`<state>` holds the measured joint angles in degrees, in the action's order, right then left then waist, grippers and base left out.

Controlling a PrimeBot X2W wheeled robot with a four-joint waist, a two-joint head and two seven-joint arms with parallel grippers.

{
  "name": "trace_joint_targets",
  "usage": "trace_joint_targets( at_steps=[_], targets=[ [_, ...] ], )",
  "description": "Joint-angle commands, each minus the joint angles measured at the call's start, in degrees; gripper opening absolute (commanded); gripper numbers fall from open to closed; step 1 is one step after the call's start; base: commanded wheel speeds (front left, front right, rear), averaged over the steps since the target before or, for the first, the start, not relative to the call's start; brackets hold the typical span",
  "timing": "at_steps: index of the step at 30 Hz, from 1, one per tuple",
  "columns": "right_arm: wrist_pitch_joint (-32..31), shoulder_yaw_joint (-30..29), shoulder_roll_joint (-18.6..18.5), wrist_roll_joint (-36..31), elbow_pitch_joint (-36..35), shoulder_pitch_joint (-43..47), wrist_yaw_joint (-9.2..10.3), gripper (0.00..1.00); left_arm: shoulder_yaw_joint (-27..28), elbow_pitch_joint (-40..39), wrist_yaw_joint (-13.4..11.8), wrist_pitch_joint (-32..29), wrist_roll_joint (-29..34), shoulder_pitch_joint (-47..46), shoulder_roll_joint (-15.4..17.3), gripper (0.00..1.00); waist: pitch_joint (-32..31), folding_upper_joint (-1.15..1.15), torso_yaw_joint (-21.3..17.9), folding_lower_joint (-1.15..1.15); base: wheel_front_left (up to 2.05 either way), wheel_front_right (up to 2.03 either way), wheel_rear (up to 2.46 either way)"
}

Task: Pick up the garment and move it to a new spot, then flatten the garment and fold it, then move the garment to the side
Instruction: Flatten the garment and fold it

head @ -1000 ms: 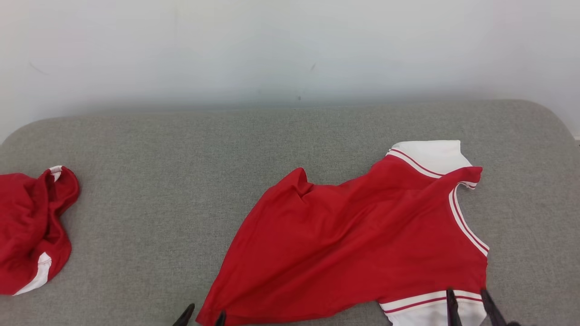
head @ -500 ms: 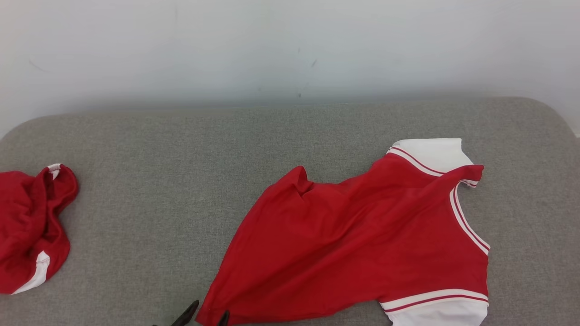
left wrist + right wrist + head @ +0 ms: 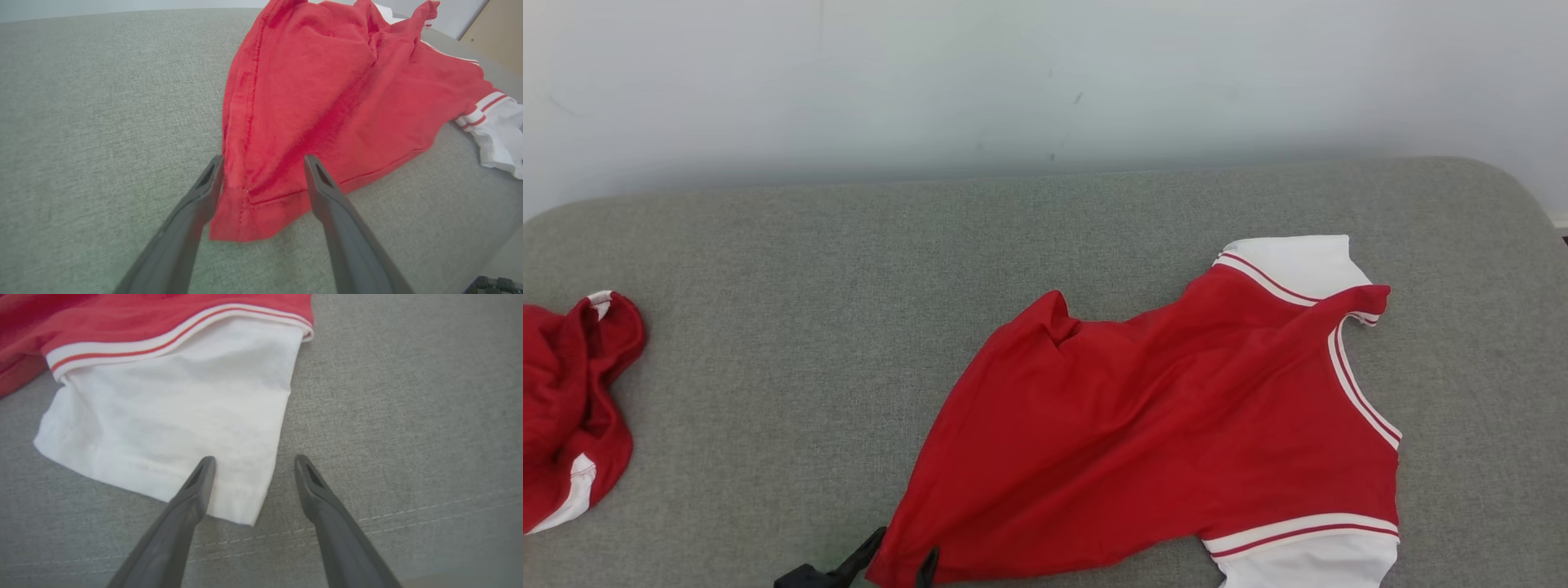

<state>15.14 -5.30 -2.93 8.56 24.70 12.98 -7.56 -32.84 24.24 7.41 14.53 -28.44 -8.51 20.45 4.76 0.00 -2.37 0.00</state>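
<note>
Two claws stand wide open, holding nothing. The garment [image 3: 1160,425] lies spread on the grey cushion [image 3: 768,286], its long axis slanting from the near hem corner [image 3: 245,220] away to the far right. The left claw [image 3: 263,161] straddles that corner, one finger on either side. The right claw [image 3: 254,458] hovers over the near white sleeve [image 3: 175,416]. The right looks readier to pinch.

You had the garment [image 3: 1160,425] spread rumpled on the grey cushion [image 3: 809,327], white sleeves toward the right. Your left end effector [image 3: 903,557] straddled its near hem corner, fingers [image 3: 866,551] parted; another red bundle [image 3: 568,408] lay well apart at left.
</note>
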Motion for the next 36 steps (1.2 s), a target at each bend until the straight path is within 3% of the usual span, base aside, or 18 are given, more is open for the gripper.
trace_joint_targets(
  at_steps=[1, 10, 11, 12, 13, 14, 22, 30, 36],
  targets=[
    [0.0, 0.0, 0.1, 0.3, 0.7, -0.3, 0.14, 1.0, 0.4, 0.6, -0.2, 0.1, -0.9, -0.3, 0.2, 1.0, 0.0, 0.0, 0.0, 0.0, 0.0, 0.0, 0.0],
    [-0.3, 1.9, 0.1, 1.1, 5.8, -2.2, 0.15, 1.0, -0.1, 2.4, -0.1, 0.1, -2.6, -0.8, -0.6, 0.97, 0.0, 0.0, 0.1, 0.0, 0.0, 0.0, 0.0],
    [-0.5, 2.3, 0.1, 1.3, 6.8, -2.5, 0.14, 1.0, -0.3, 2.8, -0.1, -0.3, -3.2, -1.0, -0.8, 0.57, -0.1, 0.0, 0.1, 0.0, 0.0, 0.0, 0.0],
    [-1.1, 2.9, 0.2, 1.6, 7.8, -3.0, 0.15, 0.52, -0.5, 3.0, 0.0, -0.4, -3.4, -1.1, -0.9, 0.18, -0.1, 0.0, 0.1, 0.0, 0.0, 0.0, 0.0],
    [-1.6, 3.3, 0.2, 1.8, 8.7, -3.4, 0.15, 0.05, -0.6, 3.4, 0.0, -0.6, -3.9, -1.2, -1.0, 0.0, -0.2, 0.0, 0.0, 0.0, 0.0, 0.0, 0.0],
    [-1.8, 3.8, 0.2, 2.0, 9.4, -3.9, 0.14, 0.0, -0.9, 3.9, 0.0, -1.0, -4.2, -1.2, -1.0, 0.0, -0.3, 0.0, -0.1, 0.0, 0.0, 0.0, 0.0],
    [-1.3, 5.3, 0.2, 5.0, 8.0, -5.3, 0.14, 0.0, -0.1, 2.9, 0.0, 0.0, -6.9, 0.0, -0.7, 0.0, -1.1, 0.0, -0.4, 0.0, 0.0, 0.0, 0.0],
    [-3.6, 6.7, -3.8, 9.4, -5.7, -5.9, 0.07, 0.0, 1.9, -6.0, -0.5, 0.1, -7.2, -0.8, 1.7, 0.0, -1.3, 0.0, -1.0, 0.0, 0.0, 0.0, 0.0],
    [-9.7, 6.3, -6.7, 13.5, -17.5, -10.5, 0.07, 0.0, 3.0, -15.3, -1.1, -4.8, -6.5, -6.5, 5.1, 0.0, -0.3, 0.0, -1.1, 0.0, 0.0, 0.0, 0.0]
  ],
)
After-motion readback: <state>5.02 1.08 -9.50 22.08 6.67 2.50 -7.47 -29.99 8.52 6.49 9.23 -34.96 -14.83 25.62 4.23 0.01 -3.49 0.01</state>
